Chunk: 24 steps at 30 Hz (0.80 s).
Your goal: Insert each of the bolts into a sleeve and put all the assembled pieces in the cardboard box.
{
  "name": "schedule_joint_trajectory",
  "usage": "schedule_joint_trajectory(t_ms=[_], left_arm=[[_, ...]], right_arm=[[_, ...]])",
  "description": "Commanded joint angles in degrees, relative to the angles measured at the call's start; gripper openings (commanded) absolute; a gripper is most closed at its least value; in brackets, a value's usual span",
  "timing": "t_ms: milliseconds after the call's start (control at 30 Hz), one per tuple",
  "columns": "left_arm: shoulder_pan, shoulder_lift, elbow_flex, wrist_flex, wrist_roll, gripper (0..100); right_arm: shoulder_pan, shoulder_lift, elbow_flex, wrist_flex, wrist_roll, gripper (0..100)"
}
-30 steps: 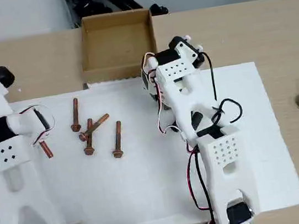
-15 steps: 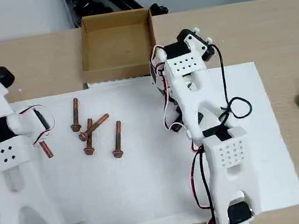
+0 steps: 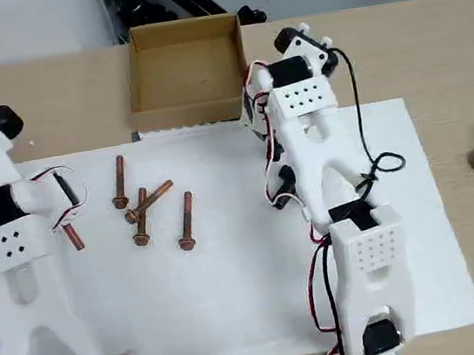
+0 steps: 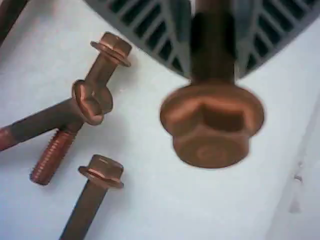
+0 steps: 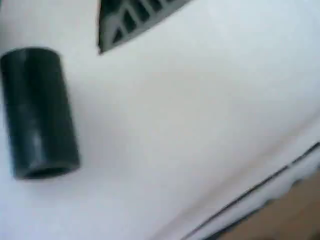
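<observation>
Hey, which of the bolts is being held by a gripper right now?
The bolt clamped in the left gripper, head sticking out; the other four bolts lie loose on the white sheet.

1. Bare white sheet, lower centre, between the two arms: open passage.
2. Loose bolts clutter the sheet left of centre.
3. Right arm crowds the open-topped cardboard box on its right side.

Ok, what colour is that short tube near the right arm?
Black, or very dark. The sleeve shows best in the right wrist view.
</observation>
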Motion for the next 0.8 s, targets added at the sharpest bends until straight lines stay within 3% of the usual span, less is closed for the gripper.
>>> schedule_joint_trajectory(t_ms=[0, 300, 767], left_arm=[[0.3, -2.1, -0.4, -1.4, -0.3, 0], [0.3, -2.1, -0.4, -1.4, -0.3, 0], [0.3, -2.1, -0.4, -1.1, -0.2, 0]], right_arm=[[2.3, 0.9, -0.4, -1.4, 4.0, 13.6], [2.2, 7.6, -0.4, -2.6, 8.6, 13.6], [0.7, 0.6, -0.4, -2.3, 8.8, 13.6]])
